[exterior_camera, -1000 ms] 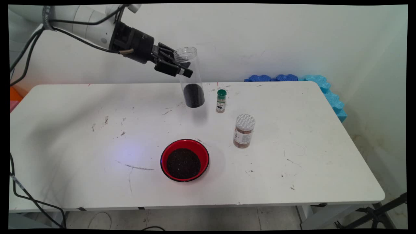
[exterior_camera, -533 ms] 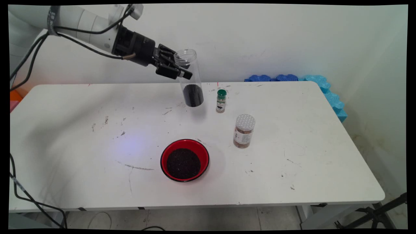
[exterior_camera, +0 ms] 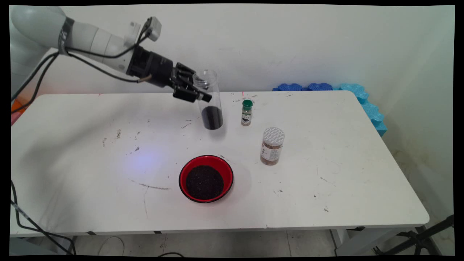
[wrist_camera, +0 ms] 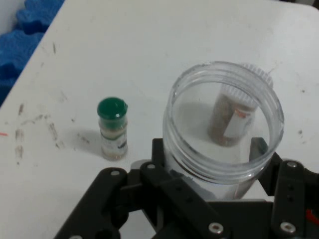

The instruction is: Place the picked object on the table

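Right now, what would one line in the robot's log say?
hand: shut on clear jar | jar: open-topped, dark grains at bottom, near table | nearest: green-capped bottle | also: white-lidded jar, red bowl of dark grains

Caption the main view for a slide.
Gripper holds an open clear jar of dark grains above the table, behind a red bowl.

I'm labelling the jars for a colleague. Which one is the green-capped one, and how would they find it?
Start at the white table and go toward its far edge by the wall. The green-capped jar stands there, upright, just right of the clear open jar held in the hand. It is the smallest and slimmest container.
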### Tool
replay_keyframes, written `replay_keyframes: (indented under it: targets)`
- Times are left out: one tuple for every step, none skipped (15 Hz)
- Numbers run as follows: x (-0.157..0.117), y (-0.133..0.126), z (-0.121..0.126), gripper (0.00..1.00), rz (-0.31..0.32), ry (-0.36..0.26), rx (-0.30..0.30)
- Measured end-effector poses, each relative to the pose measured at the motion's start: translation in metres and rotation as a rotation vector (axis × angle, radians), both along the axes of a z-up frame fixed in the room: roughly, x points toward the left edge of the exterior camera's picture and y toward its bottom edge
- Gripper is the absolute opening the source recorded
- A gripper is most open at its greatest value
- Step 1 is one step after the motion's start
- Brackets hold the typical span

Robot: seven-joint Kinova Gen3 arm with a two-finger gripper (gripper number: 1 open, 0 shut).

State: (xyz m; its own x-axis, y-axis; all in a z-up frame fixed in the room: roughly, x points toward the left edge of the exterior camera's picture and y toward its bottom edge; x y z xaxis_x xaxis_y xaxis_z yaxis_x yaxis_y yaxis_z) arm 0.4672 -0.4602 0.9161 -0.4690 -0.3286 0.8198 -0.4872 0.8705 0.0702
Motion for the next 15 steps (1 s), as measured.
replay_keyframes:
  targets:
    - [0.000,0.001,-0.005,0.00,-0.001,-0.003,0.002]
    - [0.000,0.002,-0.009,0.00,-0.003,-0.006,0.004]
    - [0.000,0.003,-0.015,0.00,-0.006,-0.010,0.006]
    - [0.000,0.004,-0.019,0.00,-0.007,-0.012,0.007]
    - [0.000,0.005,-0.025,0.00,-0.010,-0.017,0.008]
    - [0.000,0.005,-0.030,0.00,-0.013,-0.020,0.008]
    - [0.000,0.006,-0.033,0.00,-0.015,-0.022,0.009]
    - [-0.001,0.007,-0.037,0.00,-0.020,-0.026,0.009]
    - [-0.001,0.008,-0.042,0.00,-0.026,-0.029,0.009]
    - [-0.002,0.008,-0.046,0.00,-0.030,-0.032,0.009]
    - [-0.002,0.009,-0.050,0.00,-0.035,-0.035,0.010]
    - [-0.003,0.010,-0.054,0.00,-0.039,-0.038,0.011]
    - [-0.003,0.011,-0.058,0.00,-0.042,-0.042,0.012]
    - [-0.003,0.012,-0.061,0.00,-0.044,-0.044,0.012]
    - [-0.003,0.013,-0.064,0.00,-0.046,-0.047,0.013]
